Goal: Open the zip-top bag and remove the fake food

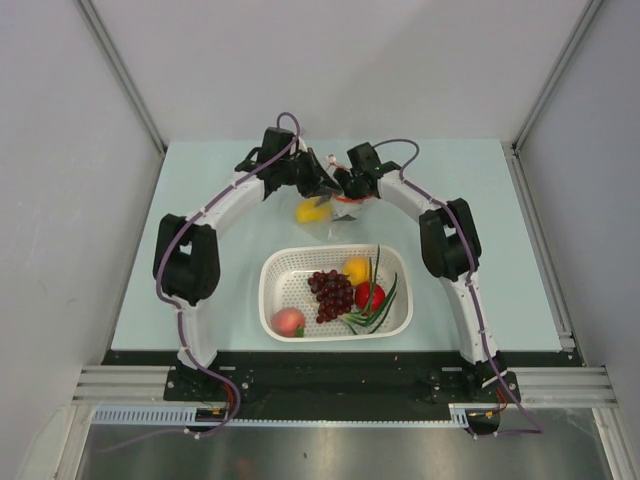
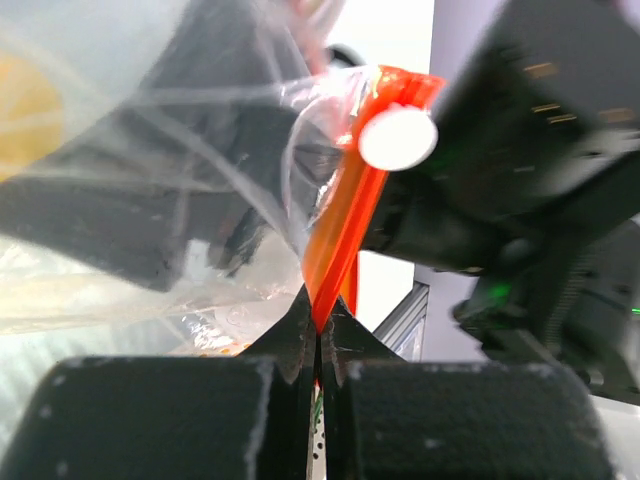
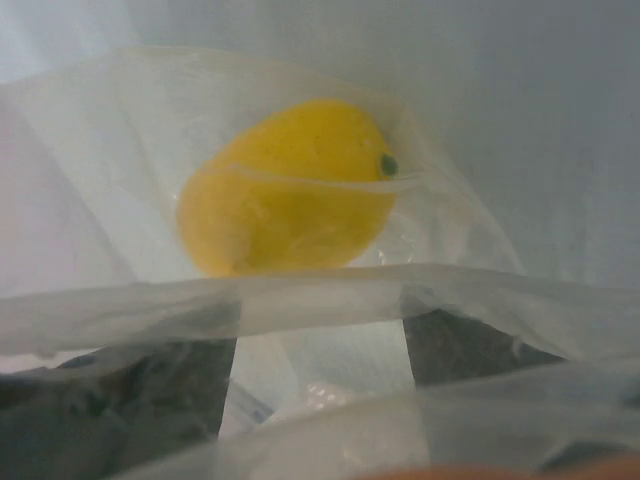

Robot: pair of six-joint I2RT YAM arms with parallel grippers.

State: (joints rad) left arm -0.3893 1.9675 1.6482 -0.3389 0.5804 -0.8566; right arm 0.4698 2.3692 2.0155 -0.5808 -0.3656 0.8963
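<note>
Beyond far rim of basket [image 1: 272,290]: zip-top bag [image 3: 100,200] held up, mouth uppermost, body hanging down; yellow piece [image 3: 285,190] low inside; left gripper [image 2: 318,335] clamped on zip strip [image 2: 345,230]; right gripper [image 1: 343,190] fingers apart, film across.

Overhead camera looks down from behind; both wrist cameras sit close against the zip-top bag [image 3: 320,295].

Just a white perforated basket [image 1: 267,292] sitting on the pale blue-green table [image 1: 200,180], roughly centred and close to the near edge. Plain grey wall panels [image 1: 60,150] box the table in on three sides. Past the near edge there's an aluminium rail [image 1: 130,385], then a brushed steel sheet [image 1: 330,455].
</note>
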